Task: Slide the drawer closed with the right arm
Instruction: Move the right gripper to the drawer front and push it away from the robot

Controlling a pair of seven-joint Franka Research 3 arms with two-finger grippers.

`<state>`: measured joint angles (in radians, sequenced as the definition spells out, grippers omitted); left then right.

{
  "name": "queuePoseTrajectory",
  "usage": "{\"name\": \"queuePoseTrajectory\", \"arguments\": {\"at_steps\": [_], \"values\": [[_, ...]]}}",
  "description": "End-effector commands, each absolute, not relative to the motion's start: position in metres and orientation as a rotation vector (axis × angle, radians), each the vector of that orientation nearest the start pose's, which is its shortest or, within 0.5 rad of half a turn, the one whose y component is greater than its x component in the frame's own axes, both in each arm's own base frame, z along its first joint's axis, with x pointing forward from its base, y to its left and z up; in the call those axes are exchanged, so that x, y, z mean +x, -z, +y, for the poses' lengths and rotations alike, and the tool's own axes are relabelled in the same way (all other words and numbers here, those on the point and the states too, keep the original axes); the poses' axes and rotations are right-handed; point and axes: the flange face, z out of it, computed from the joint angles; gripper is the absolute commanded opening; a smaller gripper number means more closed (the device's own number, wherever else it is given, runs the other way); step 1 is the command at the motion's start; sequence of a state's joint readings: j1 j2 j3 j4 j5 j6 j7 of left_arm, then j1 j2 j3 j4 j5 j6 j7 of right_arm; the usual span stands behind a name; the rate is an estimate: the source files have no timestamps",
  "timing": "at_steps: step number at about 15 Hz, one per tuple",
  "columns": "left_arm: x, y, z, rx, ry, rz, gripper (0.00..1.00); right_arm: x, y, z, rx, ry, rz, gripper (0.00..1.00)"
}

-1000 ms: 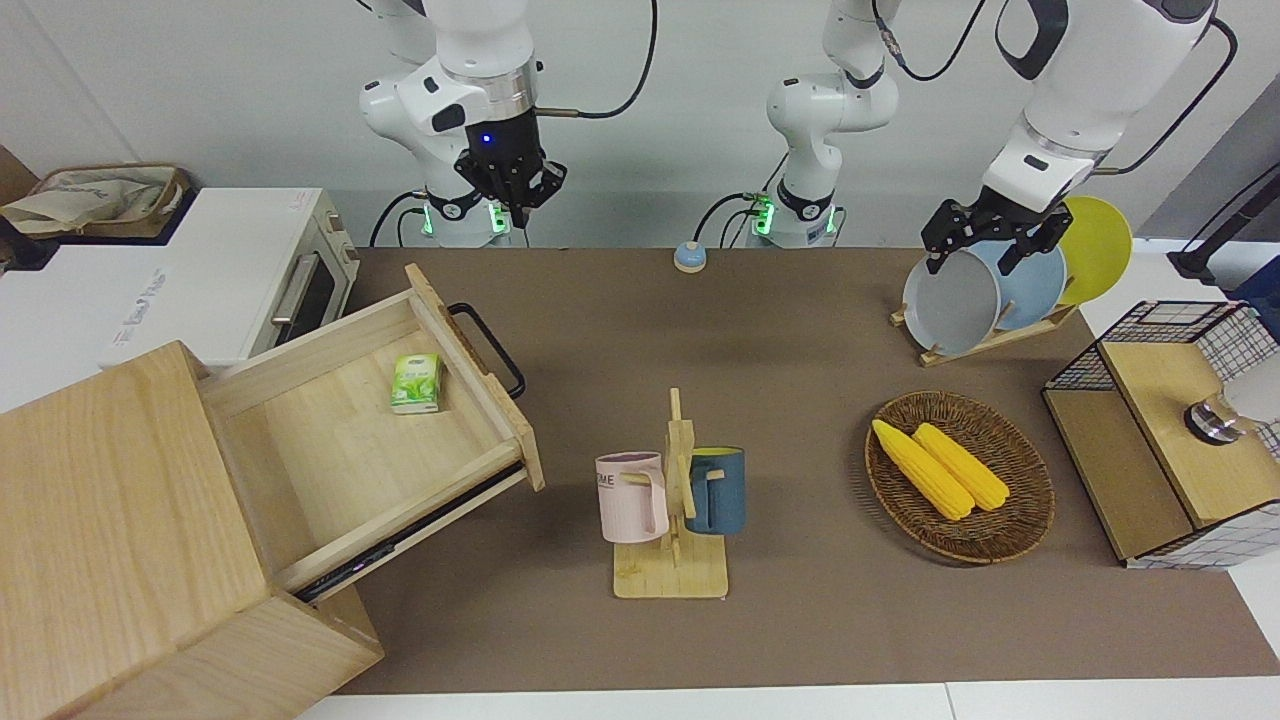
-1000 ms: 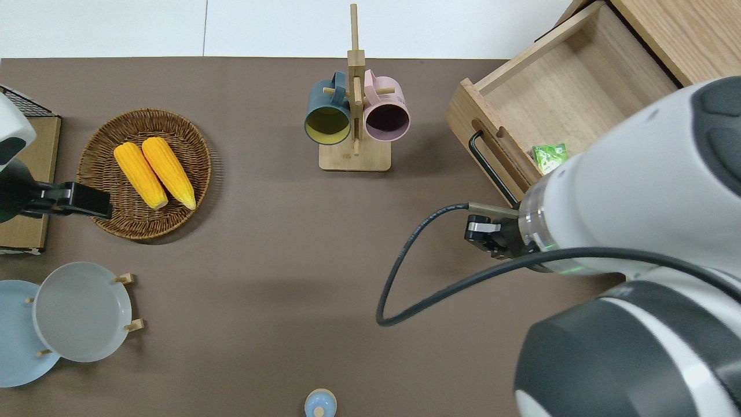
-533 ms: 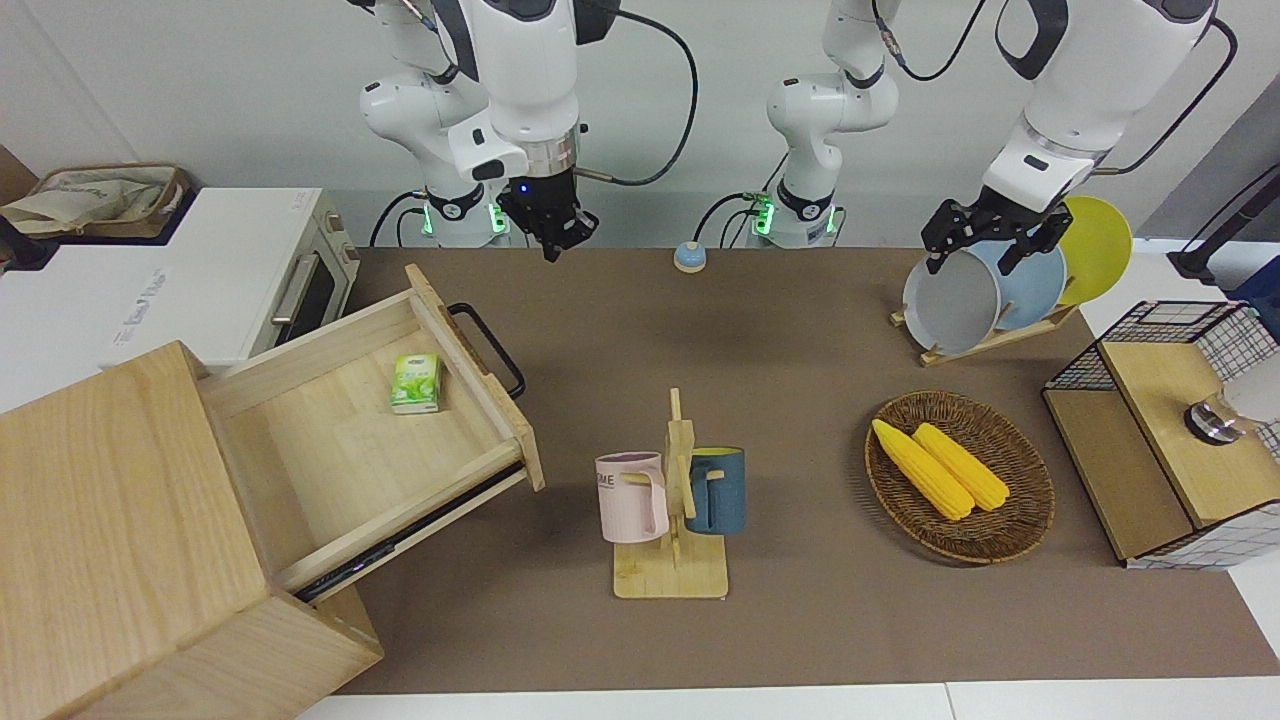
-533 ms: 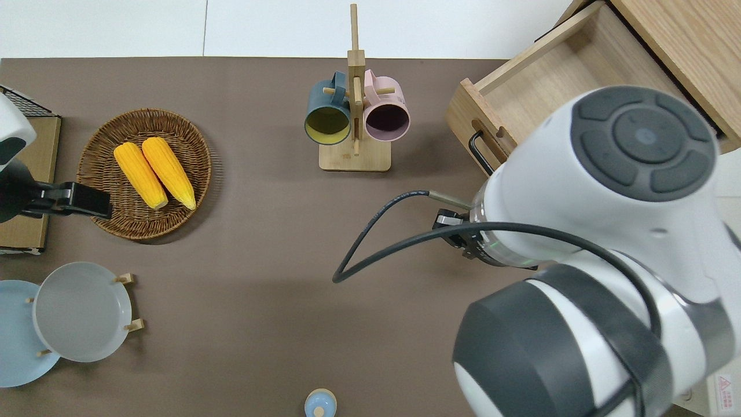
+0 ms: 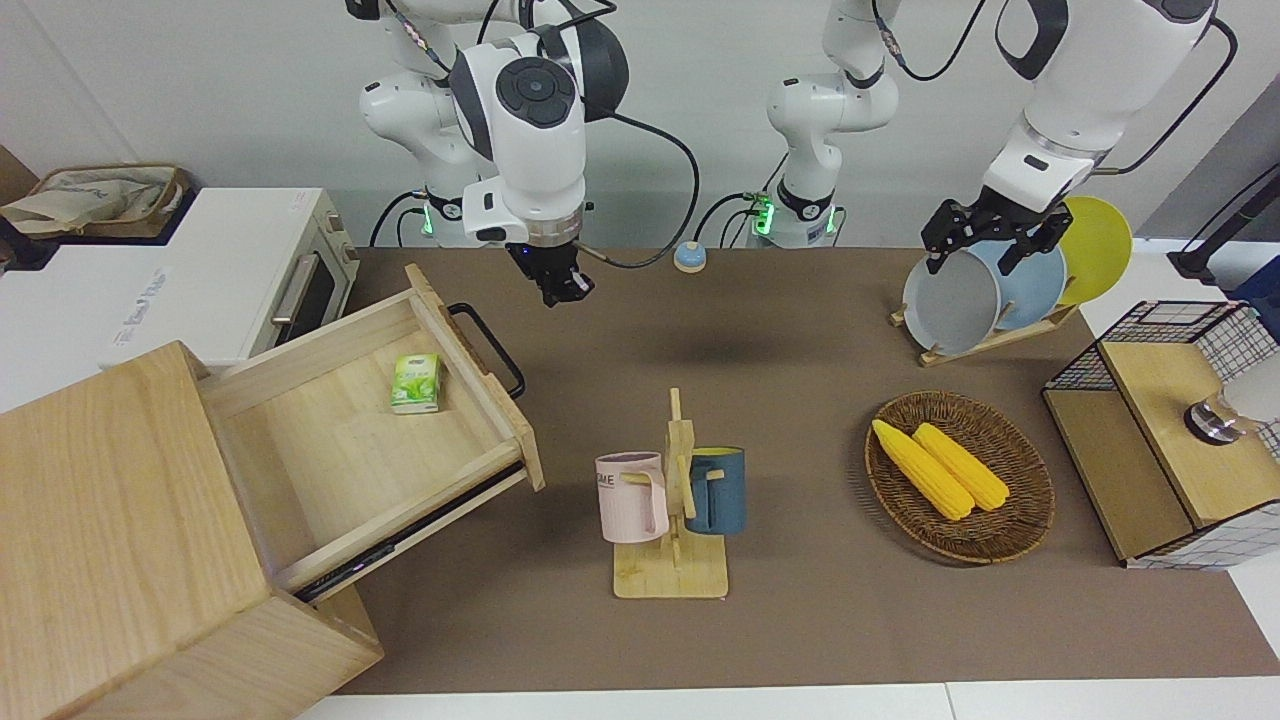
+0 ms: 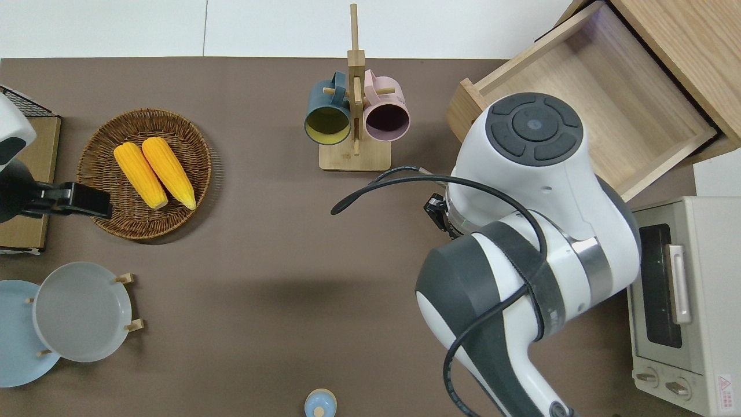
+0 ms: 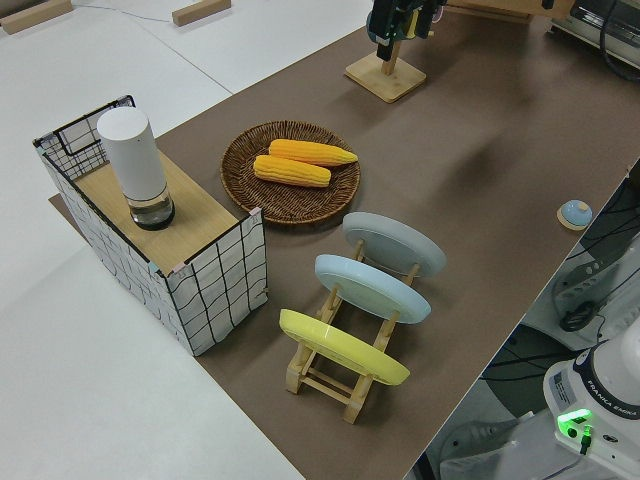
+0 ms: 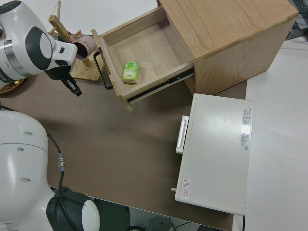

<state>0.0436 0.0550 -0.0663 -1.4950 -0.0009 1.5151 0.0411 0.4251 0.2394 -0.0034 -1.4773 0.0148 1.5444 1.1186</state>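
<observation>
Front view showed the right gripper [image 5: 556, 285] pointing down with its black fingers drawn together to a narrow tip, holding nothing and touching nothing. It hung in the air over bare brown table mat [image 5: 800, 400], apart from the drawer's black loop handle [image 5: 490, 348]. In the right side view the same gripper [image 8: 74, 89] looked closed and empty, clear of the handle [image 8: 100, 70].

The right arm [image 5: 525, 130] reached out from its base and bent sharply at the wrist, so that its round grey joint cap faced the front camera. From overhead the big white wrist housing [image 6: 535, 156] covered the drawer's front corner and most of the gripper, with only a bit of black hardware showing at its edge.

The drawer [image 5: 370, 440] stood pulled well out of the pale wood cabinet [image 5: 110, 530], at the right arm's end of the table. Its front panel was angled toward the robots' side of the table. A small green packet [image 5: 416, 382] lay on the drawer floor, near the front panel. The white oven [image 5: 225, 275] sat beside the drawer, nearer to the robots.

The left arm was parked, and its gripper [image 5: 985, 240] had its fingers spread apart, holding nothing that could be made out.
</observation>
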Motion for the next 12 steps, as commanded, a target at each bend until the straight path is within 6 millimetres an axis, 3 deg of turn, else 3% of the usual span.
{"name": "queuePoseTrajectory", "arguments": {"at_steps": [1, 8, 12], "values": [[0.563, -0.63, -0.013, -3.126, -0.06, 0.092, 0.99, 0.572, -0.51, 0.243, -3.018, -0.175, 1.191, 0.0], [0.563, -0.63, -0.013, -3.126, -0.06, 0.092, 0.99, 0.591, -0.494, 0.221, -2.922, -0.131, 1.32, 0.0], [0.563, -0.63, -0.013, -3.126, -0.06, 0.092, 0.99, 0.596, -0.483, 0.224, -2.905, -0.121, 1.36, 0.0]]}}
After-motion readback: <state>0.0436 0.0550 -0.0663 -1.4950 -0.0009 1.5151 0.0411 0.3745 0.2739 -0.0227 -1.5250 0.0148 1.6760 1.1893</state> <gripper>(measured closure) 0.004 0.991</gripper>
